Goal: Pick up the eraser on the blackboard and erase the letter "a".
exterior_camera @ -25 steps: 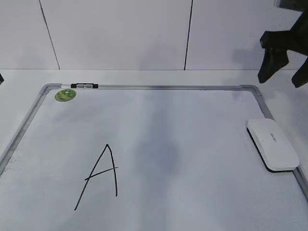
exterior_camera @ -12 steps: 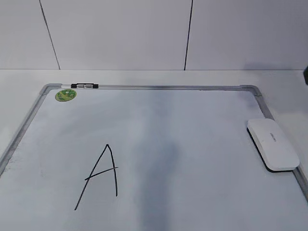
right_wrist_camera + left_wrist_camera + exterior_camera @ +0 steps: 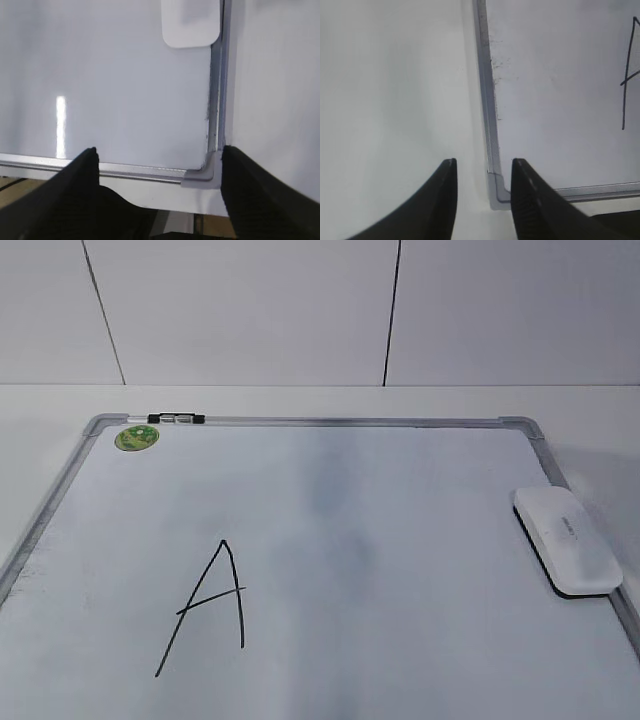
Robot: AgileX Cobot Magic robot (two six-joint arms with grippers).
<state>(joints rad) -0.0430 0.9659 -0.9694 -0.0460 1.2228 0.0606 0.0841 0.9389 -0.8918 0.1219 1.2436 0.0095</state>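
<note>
The white eraser (image 3: 567,538) lies on the blackboard (image 3: 330,422) against its right frame; its near end shows at the top of the right wrist view (image 3: 191,22). No lowercase "a" shows; only a tall capital "A" (image 3: 205,605) is drawn at the lower left, with its edge in the left wrist view (image 3: 627,85). My left gripper (image 3: 482,162) is open and empty over the board's near-left corner (image 3: 499,192). My right gripper (image 3: 160,150) is wide open and empty over the near-right corner (image 3: 205,172), well short of the eraser. Neither gripper shows in the exterior view.
A round green sticker (image 3: 136,437) sits at the board's far-left corner, with a small black-and-silver clip (image 3: 175,418) on the top frame beside it. White table (image 3: 395,90) surrounds the board. A white panelled wall (image 3: 250,310) stands behind.
The right arm's dark gripper, at the upper right of the exterior view a second ago, has left that view. The eraser and the board have not moved.
</note>
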